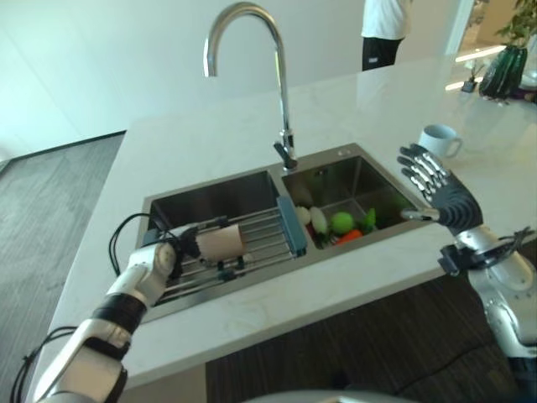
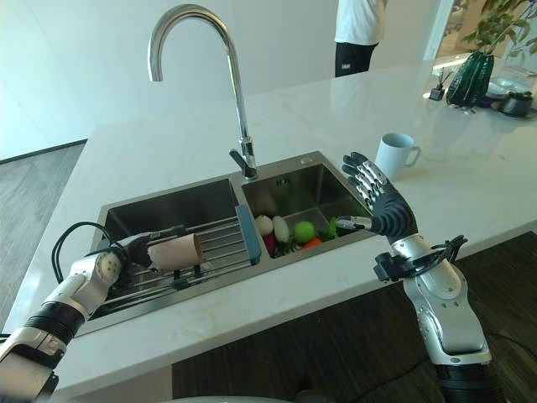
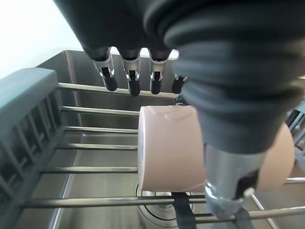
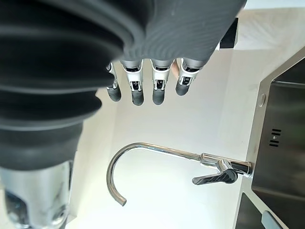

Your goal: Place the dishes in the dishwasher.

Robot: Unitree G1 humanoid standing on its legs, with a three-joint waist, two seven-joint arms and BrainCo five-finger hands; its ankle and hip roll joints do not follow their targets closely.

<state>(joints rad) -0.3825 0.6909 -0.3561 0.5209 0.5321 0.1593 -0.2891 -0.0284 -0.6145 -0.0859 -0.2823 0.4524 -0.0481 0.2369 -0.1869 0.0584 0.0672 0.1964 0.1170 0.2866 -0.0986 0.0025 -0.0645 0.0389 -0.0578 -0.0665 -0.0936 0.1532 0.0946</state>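
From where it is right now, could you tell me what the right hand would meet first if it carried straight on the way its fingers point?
Probably the faucet: the right hand hangs open above the counter right of the sink, fingers aimed at it, though depth is uncertain.

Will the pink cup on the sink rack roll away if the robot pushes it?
Probably a little. The pink cup lies on its side across the rack, so its round wall could roll across the bars, though the gaps may catch it. It looks smooth and may slip. The left hand sits at its base, fingers straight.
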